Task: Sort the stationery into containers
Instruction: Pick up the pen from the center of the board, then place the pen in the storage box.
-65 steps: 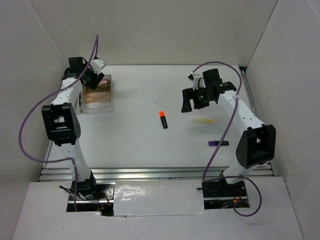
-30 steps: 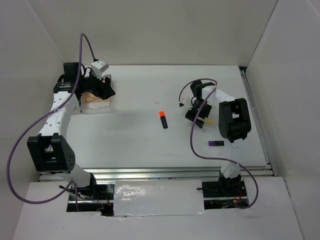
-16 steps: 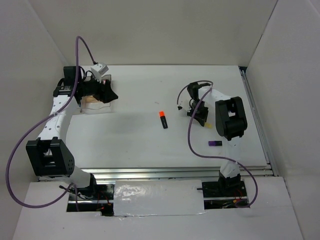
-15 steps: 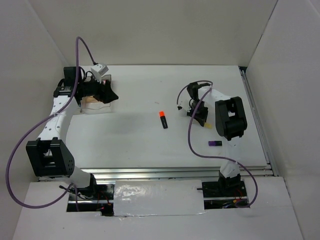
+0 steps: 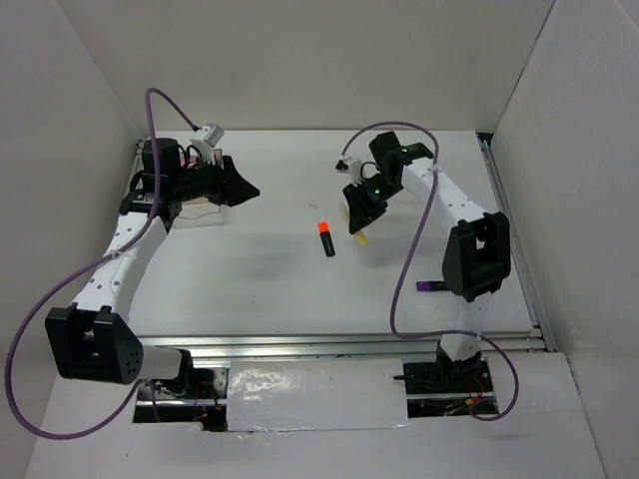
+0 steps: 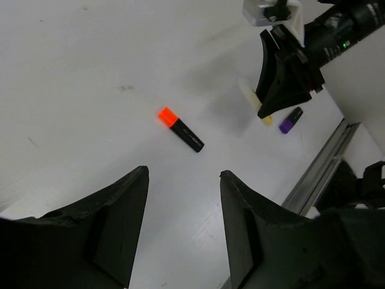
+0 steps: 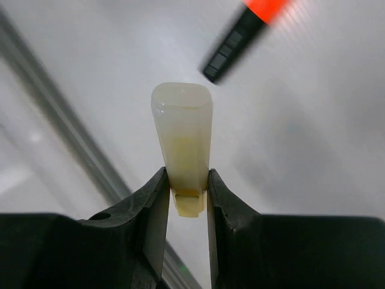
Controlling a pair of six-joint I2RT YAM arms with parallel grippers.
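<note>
The right jaws pinch the pale yellow stick (image 7: 182,132) right of centre; the left jaws stand apart, empty, upper left. An orange-capped black highlighter (image 5: 325,239) lies on the bench (image 5: 270,269) between.

The pale yellow stick (image 7: 181,144) looks like smooth, half-clear plastic. The fingers (image 7: 153,211) of the right gripper (image 7: 186,176) are matt black plastic. The table (image 5: 270,279) is matt white, and the organiser tray (image 5: 203,214) is clear plastic.

Highlighter (image 5: 325,239) mid-table; tray (image 5: 200,213) far left; marker (image 5: 429,286) right.
</note>
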